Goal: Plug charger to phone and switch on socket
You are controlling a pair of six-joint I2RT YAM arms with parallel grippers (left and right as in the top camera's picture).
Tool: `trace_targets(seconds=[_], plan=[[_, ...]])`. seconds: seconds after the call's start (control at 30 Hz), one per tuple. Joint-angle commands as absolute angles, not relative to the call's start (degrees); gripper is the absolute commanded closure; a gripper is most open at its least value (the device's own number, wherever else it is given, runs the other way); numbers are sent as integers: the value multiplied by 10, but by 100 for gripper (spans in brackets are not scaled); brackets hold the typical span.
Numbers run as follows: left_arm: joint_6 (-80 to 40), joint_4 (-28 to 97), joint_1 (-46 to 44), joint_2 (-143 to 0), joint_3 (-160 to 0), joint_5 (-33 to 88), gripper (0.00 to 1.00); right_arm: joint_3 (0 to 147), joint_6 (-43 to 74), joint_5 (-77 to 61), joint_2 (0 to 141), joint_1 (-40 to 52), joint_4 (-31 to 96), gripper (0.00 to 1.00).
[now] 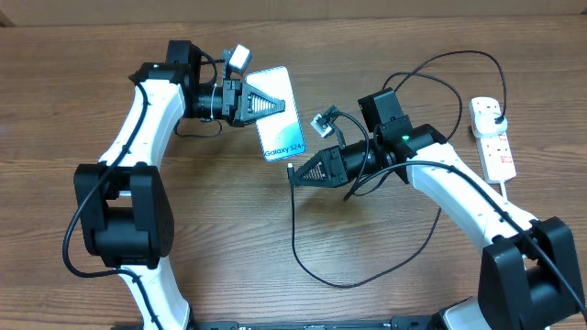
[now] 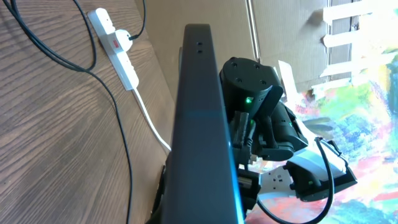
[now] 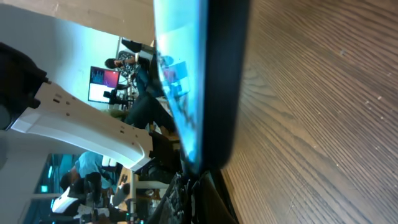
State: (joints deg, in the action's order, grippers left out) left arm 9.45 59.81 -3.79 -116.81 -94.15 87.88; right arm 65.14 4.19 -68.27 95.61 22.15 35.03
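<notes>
Tally on the desk (image 1: 229, 247): one of each thing.
One phone (image 1: 285, 131) at the left end effector (image 1: 286, 107); one black charger cable (image 1: 295, 229) hanging from the right end effector (image 1: 295, 173); one white power strip (image 1: 496, 147) well to the right of the right end effector, with one plug (image 1: 496, 114) in it; two end effectors in all.

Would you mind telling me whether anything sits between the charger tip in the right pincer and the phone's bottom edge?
Nothing visible does; the right pincer holds the charger tip just off the phone at its lower edge.
</notes>
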Motion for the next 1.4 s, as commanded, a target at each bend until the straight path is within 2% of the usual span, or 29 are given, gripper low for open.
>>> trace_targets(seconds=[0.0, 1.37], plan=[[112, 598, -49, -1165, -950, 907, 96, 649, 27, -698, 943, 220, 346, 96], [113, 599, -59, -1165, -950, 903, 96, 649, 32, -707, 943, 186, 337, 96]])
